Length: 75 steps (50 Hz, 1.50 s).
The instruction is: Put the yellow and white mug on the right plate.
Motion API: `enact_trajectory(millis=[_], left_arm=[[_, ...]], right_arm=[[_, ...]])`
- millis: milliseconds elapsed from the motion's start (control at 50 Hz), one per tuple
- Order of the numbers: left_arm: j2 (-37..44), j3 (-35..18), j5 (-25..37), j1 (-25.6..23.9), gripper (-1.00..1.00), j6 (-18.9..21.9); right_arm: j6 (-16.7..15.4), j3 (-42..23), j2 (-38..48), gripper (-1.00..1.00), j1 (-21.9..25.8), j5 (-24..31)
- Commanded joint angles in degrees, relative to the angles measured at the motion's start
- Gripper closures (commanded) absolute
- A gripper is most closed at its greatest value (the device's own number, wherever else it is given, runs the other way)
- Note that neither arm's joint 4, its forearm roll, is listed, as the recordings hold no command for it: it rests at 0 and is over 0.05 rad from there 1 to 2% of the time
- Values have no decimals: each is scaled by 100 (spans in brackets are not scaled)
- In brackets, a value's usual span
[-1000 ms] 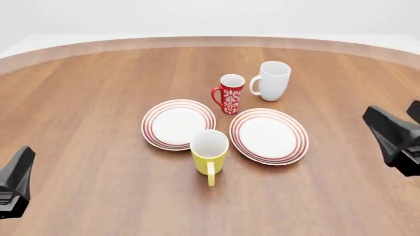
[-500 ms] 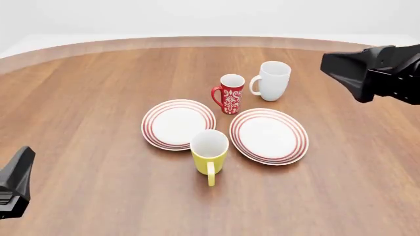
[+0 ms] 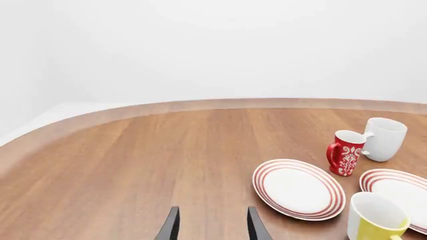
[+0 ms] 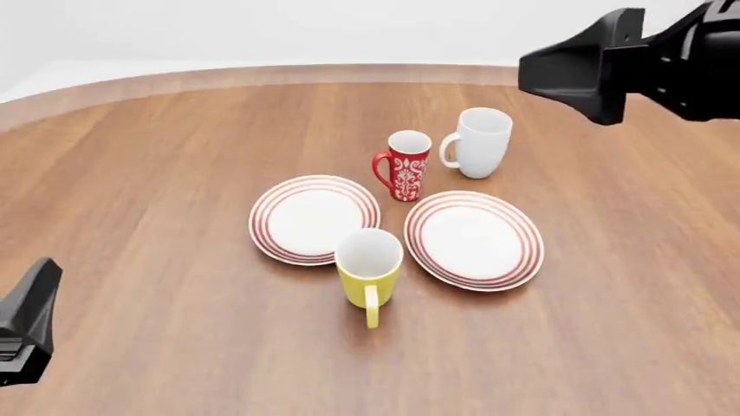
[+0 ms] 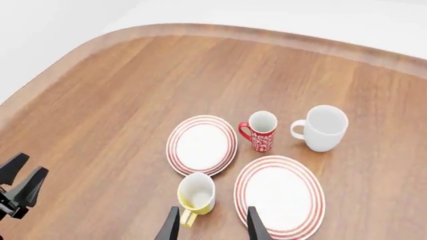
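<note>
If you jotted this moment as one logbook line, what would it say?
yellow and white mug: on table, ungrasped | right plate: bare | right gripper: open, raised | left gripper: open, low

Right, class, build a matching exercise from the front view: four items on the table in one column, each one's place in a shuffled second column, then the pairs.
Items
1. yellow and white mug
2. red-and-white patterned mug
3. all-white mug
4. right plate

Places
A. farthest back, handle toward the patterned mug
B. nearest the camera, handle pointing at it
C. right of the yellow mug, nothing on it
D. behind the gap between the plates

Pairs: 1-B, 2-D, 3-A, 4-C
</note>
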Motion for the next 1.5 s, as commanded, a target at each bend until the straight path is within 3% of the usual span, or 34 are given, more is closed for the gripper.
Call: enact_trajectory(millis=[20, 460, 620, 960, 1120, 1140, 1280, 1320, 1340, 1400, 1440, 1500], left_arm=[[0, 0, 0, -1, -100, 0], [0, 0, 0, 0, -100, 0], [1, 0, 0, 0, -100, 0], [1, 0, 0, 0, -100, 0], [1, 0, 0, 0, -100, -2], [1, 0, 0, 0, -100, -1], [1, 0, 0, -2, -100, 0], [1, 0, 0, 0, -100, 0], [1, 0, 0, -1, -100, 1], [0, 0, 0, 0, -100, -1], [1, 0, 0, 0, -100, -1], [1, 0, 0, -1, -100, -1]], right_arm=[[55, -279, 264, -100, 292, 213], [374, -356, 530, -100, 961, 79], [205, -214, 504, -100, 886, -82], [205, -213, 503, -100, 886, -82], [576, -390, 791, -100, 1244, -92], [777, -352, 750, -100, 1206, -129], [944, -402, 1082, -100, 1489, -228], [1079, -422, 1126, -100, 1520, -250], [1305, -306, 1062, -100, 1469, -299], [1129, -400, 1208, -100, 1539, -244], [1421, -433, 1159, -100, 1530, -248], [1189, -572, 1275, -100, 1539, -142]])
